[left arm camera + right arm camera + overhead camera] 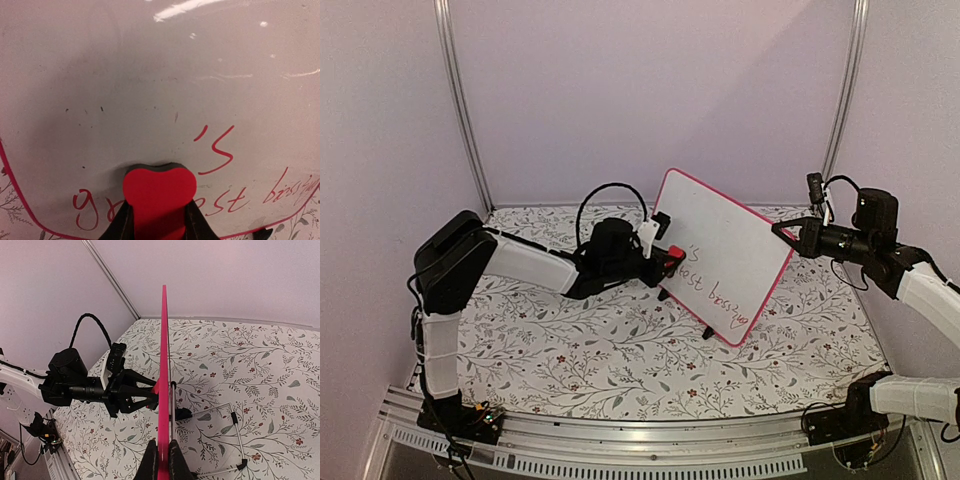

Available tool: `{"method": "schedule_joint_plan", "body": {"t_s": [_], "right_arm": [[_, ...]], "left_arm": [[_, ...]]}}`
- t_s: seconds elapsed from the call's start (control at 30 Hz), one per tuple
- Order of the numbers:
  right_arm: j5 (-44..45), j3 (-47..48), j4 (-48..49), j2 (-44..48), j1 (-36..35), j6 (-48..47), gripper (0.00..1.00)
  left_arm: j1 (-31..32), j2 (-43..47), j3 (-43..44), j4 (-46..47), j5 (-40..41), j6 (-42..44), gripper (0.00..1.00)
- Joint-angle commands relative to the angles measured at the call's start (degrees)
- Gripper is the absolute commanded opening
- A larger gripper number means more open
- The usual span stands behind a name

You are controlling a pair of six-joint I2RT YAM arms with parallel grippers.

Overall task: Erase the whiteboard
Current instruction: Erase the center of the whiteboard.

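Soft, even, pinkish light fills every view. White glare streaks the upper whiteboard in the dimmer left wrist view.

Red handwriting on the whiteboard: "'s" above a partly covered "g…st boss".

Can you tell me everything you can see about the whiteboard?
The whiteboard is a shiny white rectangle with a thin pink-red frame and rounded corners. It stands nearly upright on two small black feet on the flowery table. Red handwriting runs along its lower part; the upper part is bare. The right gripper pinches its side edge, and the left gripper presses a red eraser against its face.
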State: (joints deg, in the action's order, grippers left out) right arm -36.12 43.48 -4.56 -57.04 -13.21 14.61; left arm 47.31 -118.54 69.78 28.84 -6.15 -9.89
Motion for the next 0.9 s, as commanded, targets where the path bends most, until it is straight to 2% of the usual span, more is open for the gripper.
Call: {"method": "schedule_joint_plan", "body": {"t_s": [0.0, 0.17, 0.37, 0.87], "right_arm": [[-4.4, -1.36, -4.96, -0.57, -1.37, -0.72, 0.0], [-4.57, -1.56, -4.64, -0.74, -1.34, -0.66, 0.0], [-4.64, -1.54, -4.6, -0.81, -1.3, -0.64, 0.0], [-4.45, -1.74, -4.5, -0.58, -1.34, -0.64, 0.0]], "left_arm": [[-0.73, 0.01, 0.69, 0.6, 0.62, 0.0, 0.0], [-0.68, -1.35, -3.56, 3.23, 0.21, -1.73, 0.0], [-0.54, -1.08, -3.24, 3.13, 0.51, -1.24, 0.0], [0.06, -0.64, 7.29, -0.31, -0.26, 0.25, 0.0]]}}
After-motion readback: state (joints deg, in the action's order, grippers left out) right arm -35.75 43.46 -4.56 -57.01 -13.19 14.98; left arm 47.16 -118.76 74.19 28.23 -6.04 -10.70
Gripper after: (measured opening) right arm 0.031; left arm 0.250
